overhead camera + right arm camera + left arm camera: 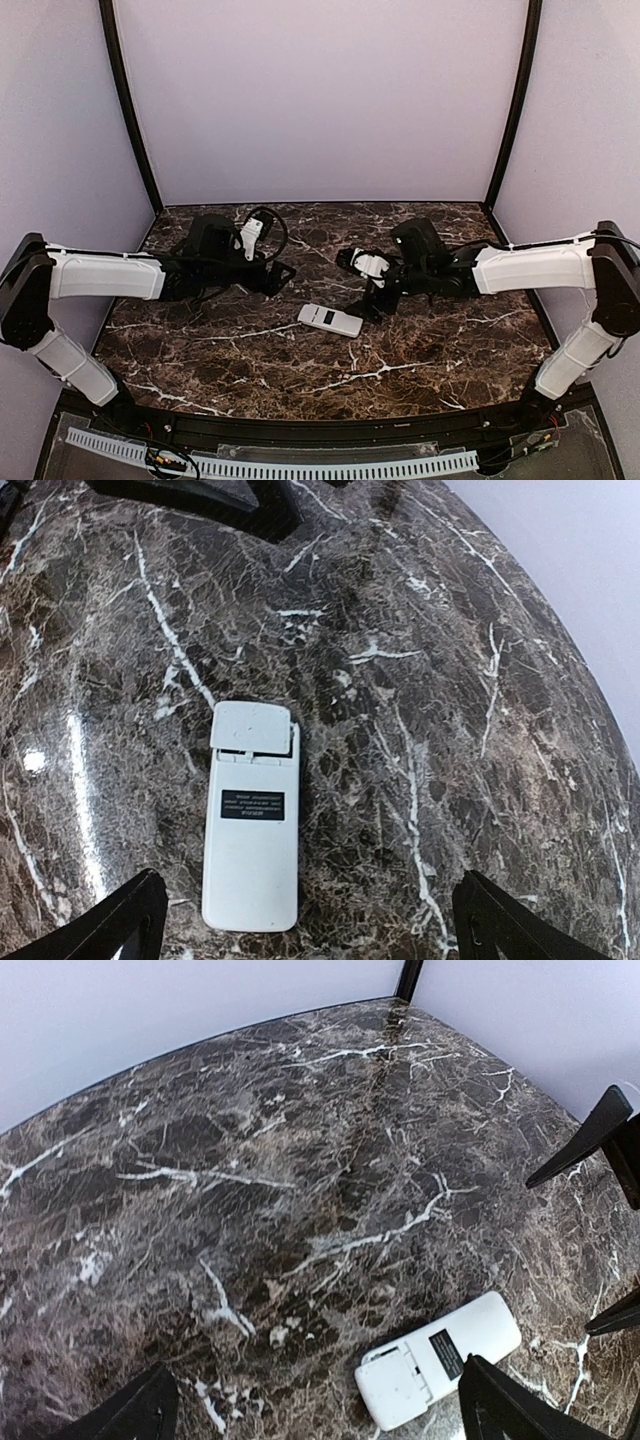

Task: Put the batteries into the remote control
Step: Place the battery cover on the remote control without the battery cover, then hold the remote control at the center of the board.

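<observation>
Both arms reach in from the side edges of the tabletop (450, 370), forearms stretched low and almost level, wrists meeting near its middle. The left gripper (281, 274) points toward the centre from the left and hovers just left of the remote control (330, 319). Its fingers (140, 1412) stand wide apart with marble and the remote's cover end showing between them. The right gripper (368, 304) tilts down from the right, just beside the remote's right end. Its fingers (478, 905) are also spread wide and clamp nothing, and in the right wrist view the remote lies beneath the gap, toward the left finger.

There are two arms, two grippers and one remote control. It lies flat at about the centre of the tabletop, well away from every edge and touching neither gripper. Its plain white back faces up, showing a dark rectangular label. At one end, a cover panel sits a little askew from the body. The batteries I cannot make out against the dark veined marble, so I cannot count them.
</observation>
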Available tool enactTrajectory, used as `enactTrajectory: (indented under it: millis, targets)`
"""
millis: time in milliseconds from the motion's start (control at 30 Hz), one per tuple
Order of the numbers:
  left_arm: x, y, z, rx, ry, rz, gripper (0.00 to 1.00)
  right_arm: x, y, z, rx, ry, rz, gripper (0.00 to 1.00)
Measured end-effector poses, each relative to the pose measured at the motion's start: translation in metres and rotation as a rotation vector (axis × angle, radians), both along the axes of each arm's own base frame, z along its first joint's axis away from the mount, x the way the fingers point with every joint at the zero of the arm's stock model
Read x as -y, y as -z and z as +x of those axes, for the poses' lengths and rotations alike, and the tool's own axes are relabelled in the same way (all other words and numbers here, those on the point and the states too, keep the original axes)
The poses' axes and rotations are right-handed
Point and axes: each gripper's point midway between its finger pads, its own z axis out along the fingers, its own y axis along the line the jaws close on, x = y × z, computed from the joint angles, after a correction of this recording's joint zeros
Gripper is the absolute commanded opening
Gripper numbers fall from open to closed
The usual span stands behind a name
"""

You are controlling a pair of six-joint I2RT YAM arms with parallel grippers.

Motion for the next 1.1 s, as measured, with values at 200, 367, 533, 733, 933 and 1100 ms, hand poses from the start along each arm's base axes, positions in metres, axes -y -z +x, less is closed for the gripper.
enactTrajectory:
  millis: [200, 367, 533, 733, 933, 1100]
  targets:
    - [-0.015, 0.022, -0.014, -0.079, -0.058, -0.001, 0.79, -0.004, 0.033, -0.012, -0.036, -0.041, -0.069, 0.91]
    - [-0.02, 0.045, -0.028, -0.164, -0.068, -0.02, 0.68, -0.002, 0.062, -0.016, -0.071, -0.06, -0.127, 0.85]
    - [-0.012, 0.055, -0.037, -0.207, -0.019, -0.047, 0.62, -0.003, 0.071, -0.019, -0.081, -0.088, -0.14, 0.81]
    - [-0.001, 0.074, -0.043, -0.255, 0.044, -0.052, 0.61, -0.007, 0.086, -0.022, -0.107, -0.121, -0.16, 0.8]
    - [0.005, 0.09, -0.047, -0.29, 0.08, -0.051, 0.62, -0.011, 0.089, -0.023, -0.118, -0.144, -0.156, 0.79]
    - [0.011, 0.096, -0.048, -0.298, 0.106, -0.064, 0.65, -0.017, 0.088, -0.019, -0.115, -0.151, -0.151, 0.82]
